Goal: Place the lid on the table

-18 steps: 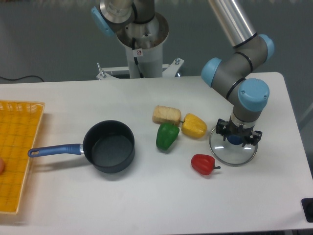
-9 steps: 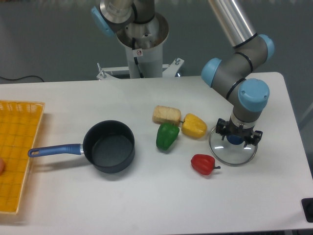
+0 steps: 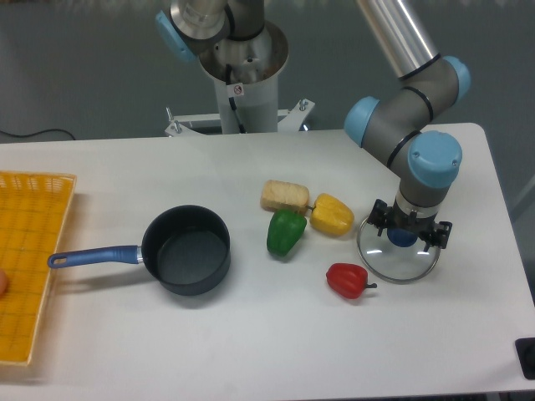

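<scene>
The glass lid [image 3: 399,266] lies flat on the white table [image 3: 276,342] at the right, its metal rim resting on the surface. Its dark blue knob [image 3: 404,239] shows between the fingers of my gripper [image 3: 408,236], which points straight down over it. The fingers stand apart on either side of the knob, so the gripper is open and holds nothing.
A red pepper [image 3: 347,280] lies just left of the lid, with a yellow pepper [image 3: 333,214], a green pepper [image 3: 286,231] and a beige block [image 3: 285,195] further left. A blue-handled saucepan [image 3: 185,251] sits mid-table. A yellow mesh tray [image 3: 29,259] is at the left edge.
The gripper's fingers have spread slightly wider around the knob and the wrist has risen a touch. The lid has not moved.
</scene>
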`<state>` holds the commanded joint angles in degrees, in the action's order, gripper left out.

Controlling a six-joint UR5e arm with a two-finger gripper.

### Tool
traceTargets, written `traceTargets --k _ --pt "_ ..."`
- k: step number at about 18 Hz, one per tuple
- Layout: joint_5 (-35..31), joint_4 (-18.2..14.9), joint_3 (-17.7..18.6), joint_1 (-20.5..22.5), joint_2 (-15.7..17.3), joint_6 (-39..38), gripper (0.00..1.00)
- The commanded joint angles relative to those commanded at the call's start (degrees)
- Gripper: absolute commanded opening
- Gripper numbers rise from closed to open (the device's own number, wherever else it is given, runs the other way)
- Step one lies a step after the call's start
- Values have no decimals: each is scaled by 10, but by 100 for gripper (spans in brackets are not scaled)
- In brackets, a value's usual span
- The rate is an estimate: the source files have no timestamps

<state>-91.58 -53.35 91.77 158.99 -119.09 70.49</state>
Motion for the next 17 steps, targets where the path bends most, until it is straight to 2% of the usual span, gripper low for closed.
traceTargets --k 1,4,10,17 --pt "-1 -4 -11 0 0 0 100" --pt "0 -15 -12 0 12 25 100" --pt "1 -32 -9 -2 43 168 100" --pt "-2 -38 -9 -4 44 210 100"
